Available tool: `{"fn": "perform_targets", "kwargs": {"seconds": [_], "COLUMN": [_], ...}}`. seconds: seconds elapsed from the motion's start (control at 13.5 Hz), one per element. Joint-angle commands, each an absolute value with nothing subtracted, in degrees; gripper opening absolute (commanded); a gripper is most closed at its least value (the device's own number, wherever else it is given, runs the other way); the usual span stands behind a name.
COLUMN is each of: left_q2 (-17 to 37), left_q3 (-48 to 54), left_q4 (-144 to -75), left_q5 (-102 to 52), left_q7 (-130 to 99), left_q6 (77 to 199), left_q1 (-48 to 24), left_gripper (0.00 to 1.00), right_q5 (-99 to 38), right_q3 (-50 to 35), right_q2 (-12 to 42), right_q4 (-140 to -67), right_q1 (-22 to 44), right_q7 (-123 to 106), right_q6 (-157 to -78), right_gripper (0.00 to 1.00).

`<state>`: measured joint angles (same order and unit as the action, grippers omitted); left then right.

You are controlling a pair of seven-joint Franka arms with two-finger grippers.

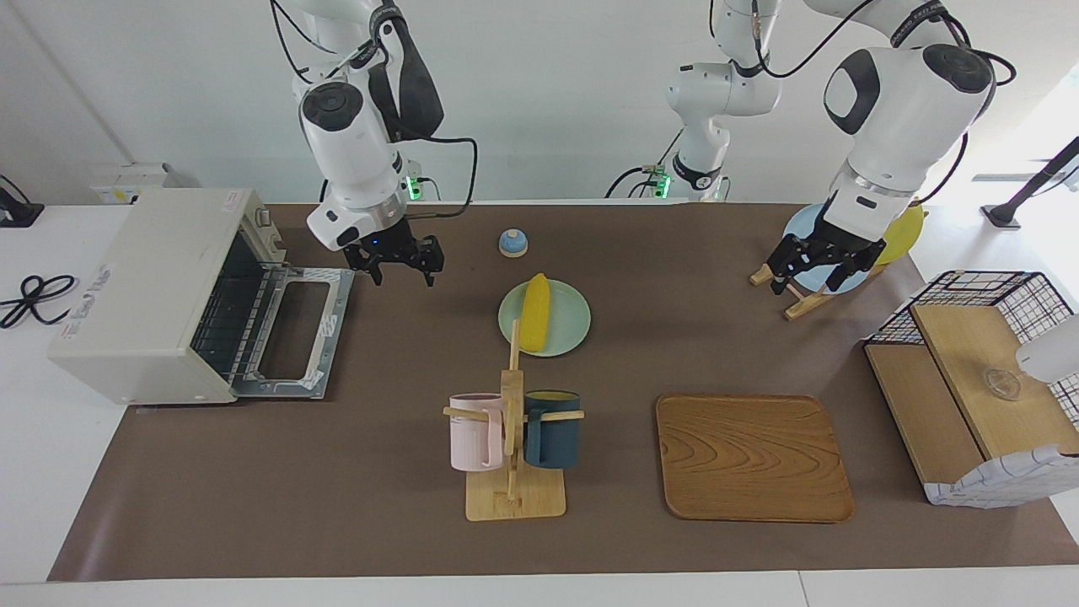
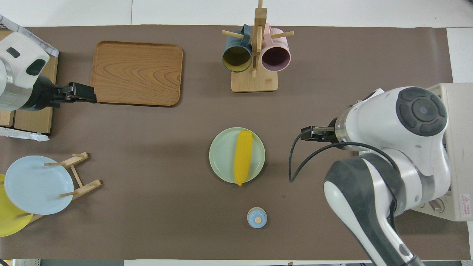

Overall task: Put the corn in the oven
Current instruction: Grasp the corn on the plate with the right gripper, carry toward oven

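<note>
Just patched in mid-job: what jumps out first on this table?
The bright yellow corn lies on a pale green plate mid-table, untouched. The oven stands at the right arm's end with its door dropped open, and the right gripper, open, hangs by that door. The left gripper hangs open near the left end of the wooden tray.

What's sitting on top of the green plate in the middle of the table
The corn lies across the green plate, alone and ungripped. The strip of plate under the cob is covered, so nothing can be read there.
</note>
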<state>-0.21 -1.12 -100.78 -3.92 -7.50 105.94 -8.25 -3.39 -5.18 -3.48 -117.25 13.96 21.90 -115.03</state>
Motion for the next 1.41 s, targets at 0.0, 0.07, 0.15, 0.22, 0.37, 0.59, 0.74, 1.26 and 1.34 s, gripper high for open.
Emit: {"fn": "perform_targets", "kwargs": {"seconds": [0.0, 0.07, 0.15, 0.22, 0.37, 0.59, 0.74, 1.26, 1.34], "left_q2": [-3.2, -3.8, -4.4, -4.6, -5.4, -5.1, -4.9, -3.0, -2.9], "left_q3": [-0.4, -0.4, -0.4, -0.5, -0.2, 0.3, 3.3, 3.1, 3.0], "left_q4": [-101.2, -101.3, -101.3, -101.2, -101.0, -100.4, -100.5, -101.2, -101.3], "left_q5": [-3.2, -3.2, -3.2, -3.2, -3.2, -3.1, -3.1, -2.5, -2.5], "left_q7": [-7.0, -7.0, -7.0, -7.1, -7.2, -7.1, -7.0, -6.9, -6.9], "left_q6": [102.8, 101.7, 100.6, 100.0, 97.6, 97.3, 98.1, 101.2, 101.3], "left_q1": [-6.3, -6.2, -6.1, -6.1, -5.2, -3.0, 0.8, -0.4, -0.4], "left_gripper": [1.00, 1.00, 1.00, 1.00, 1.00, 1.00, 1.00, 1.00, 1.00], "right_q5": [-4.1, -3.4, -3.3, -3.3, 0.5, 9.9, 11.9, 11.8, 11.8], "right_q3": [-5.7, -5.7, -5.7, -5.6, -5.7, -5.7, -5.7, -5.8, -5.8], "right_q2": [-0.4, 3.0, 7.2, 10.8, 17.6, 28.9, 30.2, 26.8, 26.4], "right_q4": [-112.5, -108.1, -103.2, -99.3, -91.1, -84.1, -86.8, -100.8, -101.8], "right_q1": [20.9, 23.4, 26.3, 28.3, 32.4, 40.4, 41.0, 41.1, 41.0], "right_q7": [32.3, 34.5, 36.5, 39.5, 44.7, 53.1, 54.2, 50.4, 50.3], "right_q6": [-114.7, -114.1, -113.5, -114.1, -113.0, -113.0, -118.5, -130.3, -130.3], "right_gripper": [1.00, 1.00, 1.00, 1.00, 1.00, 1.00, 1.00, 0.63, 0.52]}}
